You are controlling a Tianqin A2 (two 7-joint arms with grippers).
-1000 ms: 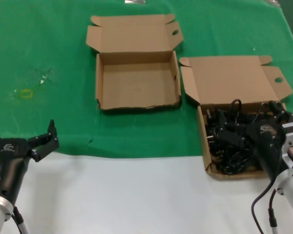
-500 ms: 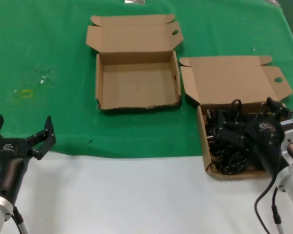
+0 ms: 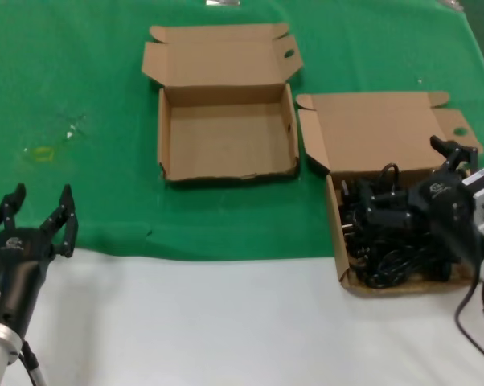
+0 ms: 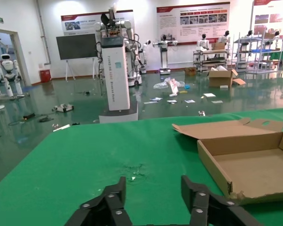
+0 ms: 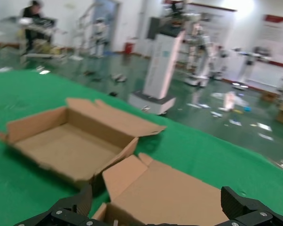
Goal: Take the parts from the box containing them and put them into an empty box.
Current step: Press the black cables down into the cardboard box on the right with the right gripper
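swinging back since 1 s ago, right gripper [image 3: 419,181] hangs spread over the cords [image 3: 387,237], still in the full box [image 3: 336,233]; nothing held. left gripper [image 3: 34,219] half open, closing. empty box [image 3: 226,137] unfilled.

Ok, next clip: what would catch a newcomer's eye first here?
Probably the tangle of black power cords filling the cardboard box at the right, with the right gripper over it, fingers spread. Next, the empty box lying open on the green cloth further back, left of the full one. The left gripper hangs open near the cloth's front edge, far from both.
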